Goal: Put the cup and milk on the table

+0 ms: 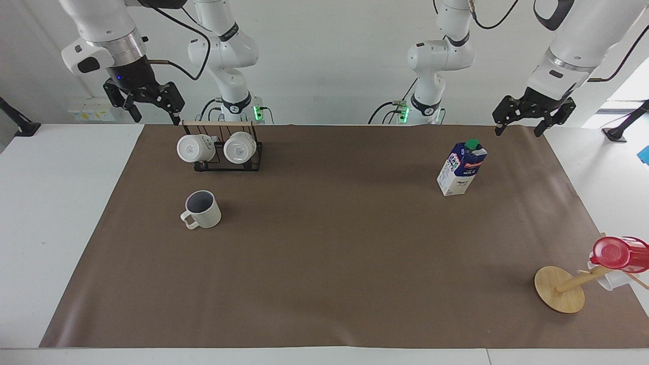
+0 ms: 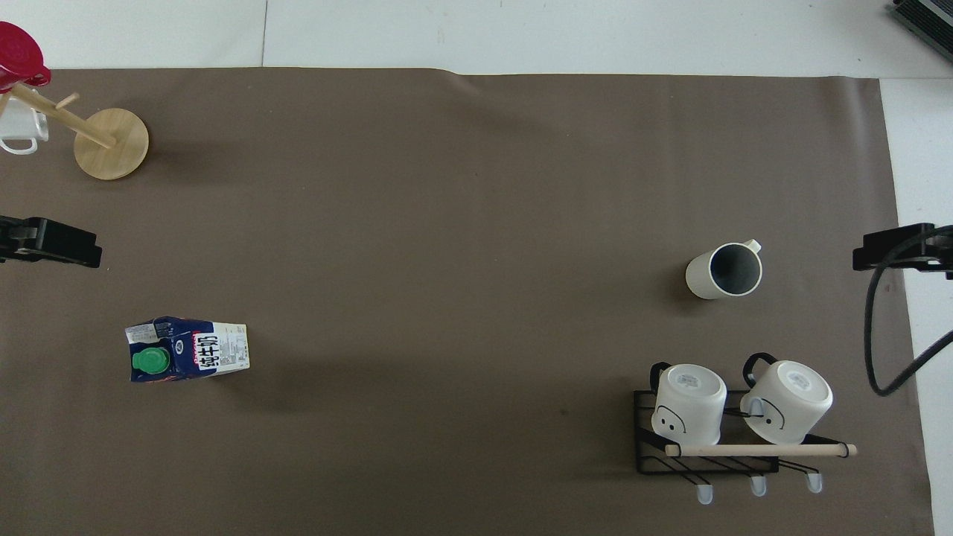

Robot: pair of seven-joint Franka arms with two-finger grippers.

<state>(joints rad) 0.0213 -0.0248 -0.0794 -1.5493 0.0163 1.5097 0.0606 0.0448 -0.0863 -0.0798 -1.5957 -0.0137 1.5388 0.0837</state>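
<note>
Both arms hang high at opposite ends of the mat, and neither carries anything. The right gripper (image 1: pixel 152 104) hovers near the middle of the mat's edge at the right arm's end, fingers spread and empty. The left gripper (image 1: pixel 532 119) hangs near the middle of the edge at the left arm's end, likewise released with nothing between its fingers.

The cup (image 1: pixel 202 209) stands upright on the brown mat (image 1: pixel 324 263), mouth up, farther from the robots than the black wire rack (image 1: pixel 228 152). Its handle points away from the robots, toward the right arm's end. The milk (image 1: pixel 461 169) stands upright too, green cap on top, near the left arm's end of the table (image 1: pixel 50 228).

Judging from how things lie, cup and carton already sit on the table, so either the job is finished or a fresh pick is about to start. If the right gripper goes for the cup, a grip across the rim or body from above looks safest. The carton is tall and would tip easily, so the left gripper should close squarely on its flat sides, below the gable.

Around them: two white mugs (image 1: pixel 215 148) hang on the rack, close to the cup's approach path, so descend clear of the wooden bar. The bamboo stand (image 1: pixel 559 295) with the red-topped cup (image 1: pixel 618 253) sits well apart from the milk, and a second mug hangs there.
</note>
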